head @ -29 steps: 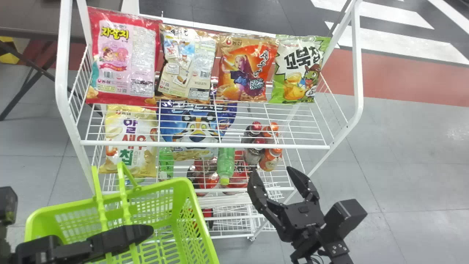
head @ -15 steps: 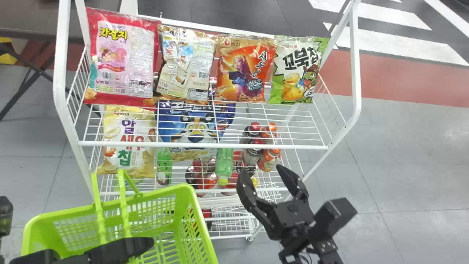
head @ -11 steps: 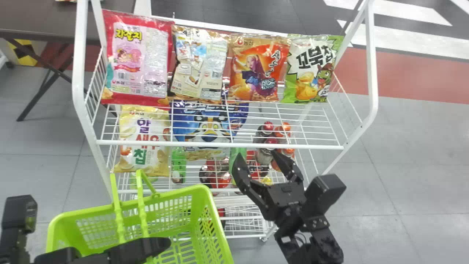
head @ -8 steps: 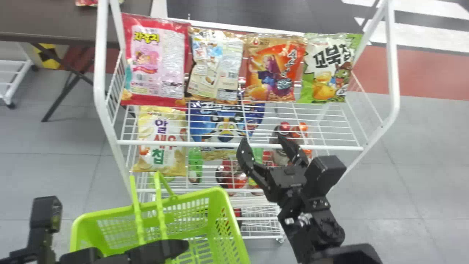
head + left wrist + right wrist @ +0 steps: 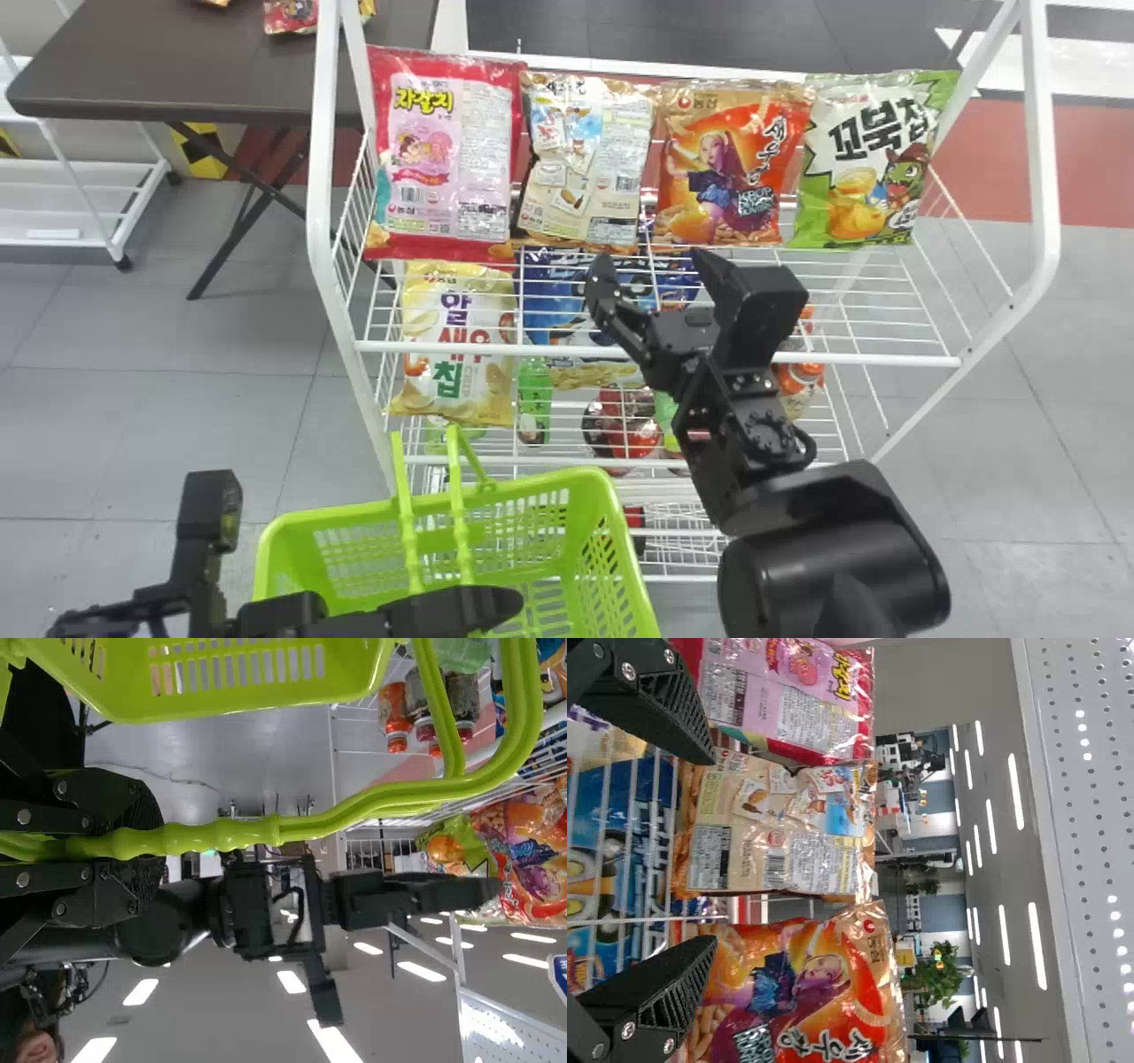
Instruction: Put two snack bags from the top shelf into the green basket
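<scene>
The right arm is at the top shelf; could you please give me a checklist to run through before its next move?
1. Right fingers open: ok, they stand well apart.
2. A bag lined up: ok, the beige bag lies between the two fingers in the right wrist view.
3. Right arm clear of the shelf's front rail: cannot tell; it crosses the rail in the head view, but the gap is unclear.
4. Left fingers on the basket handle: ok, closed round it.
5. Room in the green basket: ok, its visible inside is bare.
6. Beige bag gripped: not ok, the fingers are not closed on it.
</scene>
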Controlling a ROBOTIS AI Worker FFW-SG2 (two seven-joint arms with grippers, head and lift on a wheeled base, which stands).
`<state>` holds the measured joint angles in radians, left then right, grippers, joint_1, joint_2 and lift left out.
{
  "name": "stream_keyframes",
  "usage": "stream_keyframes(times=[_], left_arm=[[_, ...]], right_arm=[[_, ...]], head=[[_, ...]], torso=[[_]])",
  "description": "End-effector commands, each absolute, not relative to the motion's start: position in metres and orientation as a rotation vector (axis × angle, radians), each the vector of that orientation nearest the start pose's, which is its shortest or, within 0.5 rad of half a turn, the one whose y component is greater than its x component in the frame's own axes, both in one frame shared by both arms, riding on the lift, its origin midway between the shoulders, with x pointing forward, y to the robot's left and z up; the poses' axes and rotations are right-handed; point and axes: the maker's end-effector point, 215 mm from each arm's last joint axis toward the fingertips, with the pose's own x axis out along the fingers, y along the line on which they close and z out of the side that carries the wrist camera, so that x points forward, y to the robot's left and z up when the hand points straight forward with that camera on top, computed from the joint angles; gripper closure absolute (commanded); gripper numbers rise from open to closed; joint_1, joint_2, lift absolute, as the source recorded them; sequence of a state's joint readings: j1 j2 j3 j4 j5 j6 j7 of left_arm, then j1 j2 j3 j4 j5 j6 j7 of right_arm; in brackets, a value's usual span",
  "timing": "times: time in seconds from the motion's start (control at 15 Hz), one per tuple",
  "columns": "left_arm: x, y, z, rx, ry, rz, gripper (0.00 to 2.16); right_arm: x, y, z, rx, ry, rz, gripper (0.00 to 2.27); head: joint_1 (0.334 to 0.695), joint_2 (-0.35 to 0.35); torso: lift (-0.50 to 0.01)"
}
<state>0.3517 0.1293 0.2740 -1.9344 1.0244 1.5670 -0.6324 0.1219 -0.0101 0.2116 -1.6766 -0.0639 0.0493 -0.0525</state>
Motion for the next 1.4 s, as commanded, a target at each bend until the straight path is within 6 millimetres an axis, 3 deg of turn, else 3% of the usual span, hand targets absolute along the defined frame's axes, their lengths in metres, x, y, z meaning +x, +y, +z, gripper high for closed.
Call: stream_keyframes(times=[0.0,0.33,0.6,0.73,1.0,1.13,1.33], left_arm=[[0.243,0.063,-0.404,-1.153,1.103,-1.005,2.15],[0.236,0.066,-0.406,-1.176,1.115,-1.007,2.14],[0.234,0.062,-0.411,-1.176,1.146,-1.021,2.15],[0.231,0.062,-0.413,-1.172,1.155,-1.021,2.15],[0.228,0.065,-0.414,-1.173,1.163,-1.018,2.15],[0.228,0.066,-0.414,-1.175,1.162,-1.017,2.15],[0.228,0.066,-0.415,-1.176,1.163,-1.015,2.15]], right_arm=[[0.565,-0.113,-0.366,0.032,0.089,0.162,0.10],[0.606,-0.103,-0.378,-0.021,0.125,0.166,0.10],[0.622,-0.109,-0.384,-0.037,0.129,0.157,0.09],[0.643,-0.108,-0.384,-0.060,0.131,0.163,0.09],[0.679,-0.093,-0.377,-0.152,0.138,0.205,0.07],[0.687,-0.083,-0.379,-0.184,0.153,0.233,0.07],[0.689,-0.086,-0.402,-0.217,0.212,0.250,0.45]], head=[[0.695,-0.070],[0.695,-0.067],[0.695,-0.050],[0.695,-0.058],[0.695,-0.049],[0.695,-0.037],[0.695,-0.020]], torso=[[-0.001],[-0.001],[-0.001],[-0.001],[-0.001],[-0.001],[-0.001]])
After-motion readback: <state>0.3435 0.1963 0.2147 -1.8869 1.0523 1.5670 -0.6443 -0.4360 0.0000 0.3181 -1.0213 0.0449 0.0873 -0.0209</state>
